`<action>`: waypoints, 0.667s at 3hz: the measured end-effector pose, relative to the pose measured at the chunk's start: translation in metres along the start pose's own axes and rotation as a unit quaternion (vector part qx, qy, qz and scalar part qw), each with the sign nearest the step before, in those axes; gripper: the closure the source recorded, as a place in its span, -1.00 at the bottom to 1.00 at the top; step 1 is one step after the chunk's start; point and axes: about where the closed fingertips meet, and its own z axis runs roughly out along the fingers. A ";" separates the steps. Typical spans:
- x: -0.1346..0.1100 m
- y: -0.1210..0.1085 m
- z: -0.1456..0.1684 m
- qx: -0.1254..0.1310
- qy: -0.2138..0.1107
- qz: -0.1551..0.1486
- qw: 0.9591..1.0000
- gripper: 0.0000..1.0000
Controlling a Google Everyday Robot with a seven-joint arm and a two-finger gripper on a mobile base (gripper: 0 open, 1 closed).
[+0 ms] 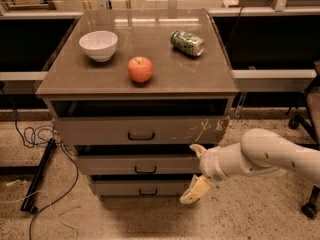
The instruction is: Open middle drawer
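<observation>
In the camera view, your cream-coloured two-finger gripper (193,174) hangs at the right end of the wide, shallow grey-brown middle drawer (115,165). Its fingers are spread wide and hold nothing. That open stance facing the front reads as a setup for closing on the small dark bar handle (145,170). The handle sits at the drawer's centre, apart from the gripper (so you'd shift inward first). The drawer is second of three, under the taller drawer front with white scratch marks (207,129). The white ceramic bowl (98,44), red apple (140,69) and toppled green tin can (187,42) rest on the grey-brown cabinet top (200,79), likely undisturbed by a gentle pull.
</observation>
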 end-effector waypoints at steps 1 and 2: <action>0.018 -0.009 0.023 -0.002 0.003 0.007 1.000 -1.00; 0.028 -0.015 0.044 -0.004 0.003 0.004 1.000 -1.00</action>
